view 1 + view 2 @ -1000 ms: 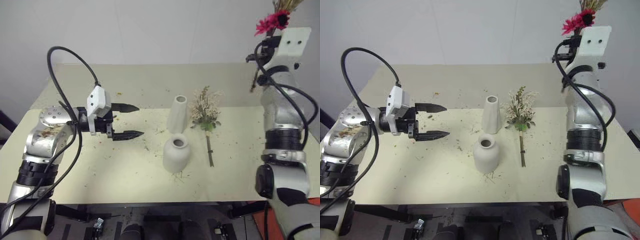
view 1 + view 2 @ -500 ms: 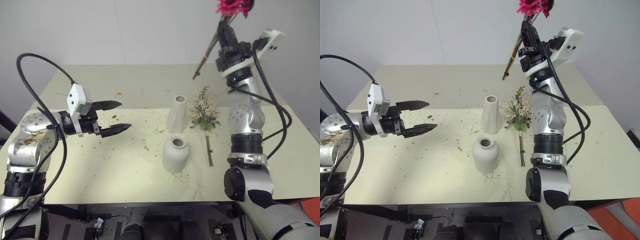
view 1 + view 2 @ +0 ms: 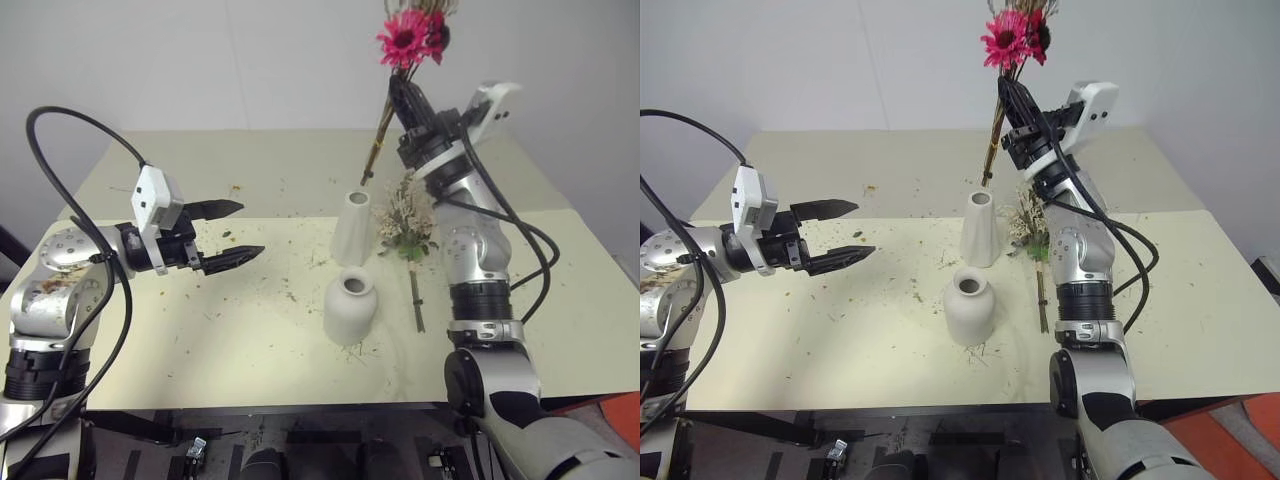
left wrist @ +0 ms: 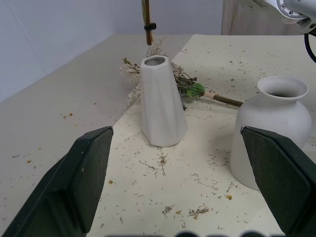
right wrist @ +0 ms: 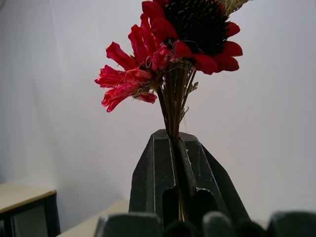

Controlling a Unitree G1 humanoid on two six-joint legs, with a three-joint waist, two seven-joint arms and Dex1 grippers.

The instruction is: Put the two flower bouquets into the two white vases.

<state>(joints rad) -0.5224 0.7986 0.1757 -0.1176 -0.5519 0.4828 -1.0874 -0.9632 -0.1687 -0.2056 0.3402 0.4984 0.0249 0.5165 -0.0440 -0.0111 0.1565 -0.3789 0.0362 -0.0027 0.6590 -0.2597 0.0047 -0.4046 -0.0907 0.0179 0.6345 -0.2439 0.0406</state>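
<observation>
My right gripper (image 3: 405, 95) is shut on the stems of the pink flower bouquet (image 3: 403, 36), held high in the air and tilted, its stem ends hanging just above and behind the tall slim white vase (image 3: 352, 228). In the right wrist view the pink flowers (image 5: 170, 54) rise from between the shut fingers (image 5: 155, 173). The squat white vase (image 3: 351, 307) stands in front of the tall one. The cream-white bouquet (image 3: 410, 225) lies on the table to the right of the tall vase. My left gripper (image 3: 228, 232) hovers open and empty left of the vases, pointing towards them.
The pale table (image 3: 200, 330) is strewn with dried plant crumbs. Black cables loop over both arms. A white wall (image 3: 200, 60) stands behind the table's far edge.
My right arm has swung the pink bouquet leftwards from the far right and tilted it, bringing the stem ends close above the tall vase. My left gripper has drawn slightly back to the left.
</observation>
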